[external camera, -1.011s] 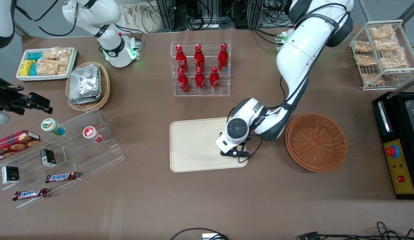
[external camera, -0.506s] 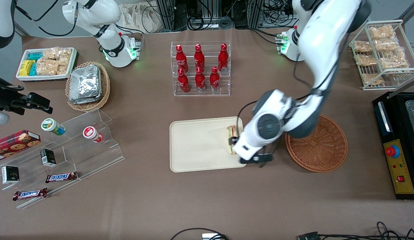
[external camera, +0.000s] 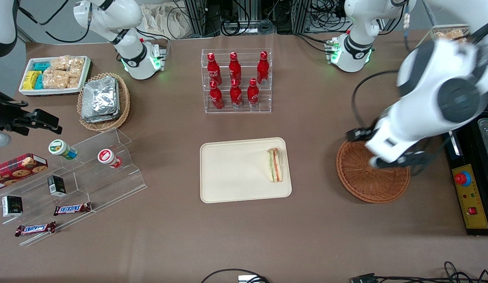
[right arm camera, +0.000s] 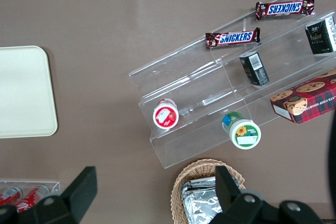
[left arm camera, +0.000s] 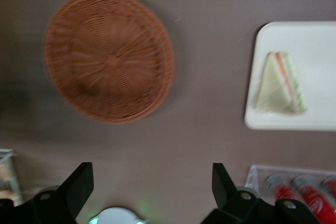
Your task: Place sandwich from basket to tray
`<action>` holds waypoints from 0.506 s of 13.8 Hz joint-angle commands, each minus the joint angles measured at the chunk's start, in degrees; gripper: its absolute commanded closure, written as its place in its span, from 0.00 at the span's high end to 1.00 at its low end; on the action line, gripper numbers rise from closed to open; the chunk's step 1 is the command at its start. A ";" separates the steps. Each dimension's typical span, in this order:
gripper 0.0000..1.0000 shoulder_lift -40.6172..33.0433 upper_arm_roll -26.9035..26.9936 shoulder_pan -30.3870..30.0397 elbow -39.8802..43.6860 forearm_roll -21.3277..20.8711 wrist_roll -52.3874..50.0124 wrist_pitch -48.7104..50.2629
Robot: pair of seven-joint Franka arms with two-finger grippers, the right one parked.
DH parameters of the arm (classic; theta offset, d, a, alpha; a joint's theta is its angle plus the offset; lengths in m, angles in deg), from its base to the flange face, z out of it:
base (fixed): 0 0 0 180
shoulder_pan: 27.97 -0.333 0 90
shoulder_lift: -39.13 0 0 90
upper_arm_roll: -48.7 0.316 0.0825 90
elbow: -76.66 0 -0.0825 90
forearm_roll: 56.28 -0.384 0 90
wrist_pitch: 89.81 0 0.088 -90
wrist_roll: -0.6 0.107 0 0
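The sandwich (external camera: 275,165), a pale triangular wedge with green and orange-red layers, lies on the cream tray (external camera: 232,169) at the edge nearest the basket. The left wrist view also shows the sandwich (left arm camera: 278,85) on the tray (left arm camera: 315,40). The reddish-brown wicker basket (external camera: 373,181) stands beside the tray and holds nothing; its bare weave (left arm camera: 107,56) shows from the wrist. My gripper (external camera: 397,160) hangs high over the basket's rim, well apart from the sandwich. It (left arm camera: 149,182) is open, with only table showing between its fingers.
A clear rack of red bottles (external camera: 236,80) stands farther from the camera than the tray. A black control box (external camera: 470,173) and a wire rack of snack packets (external camera: 448,63) sit at the working arm's end. A clear stepped stand (external camera: 90,173) and a foil-packet basket (external camera: 103,101) lie toward the parked arm's end.
The gripper was low over the tray, hiding the sandwich. It has since risen and swung away over the basket, leaving the sandwich lying on the tray.
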 commanded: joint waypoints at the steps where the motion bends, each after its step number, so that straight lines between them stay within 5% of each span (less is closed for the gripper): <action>1: 1.00 -5.81 -0.17 -5.79 -2.81 0.00 10.34 4.38; 7: 1.00 -9.51 -0.26 -11.97 -7.98 0.09 11.34 3.52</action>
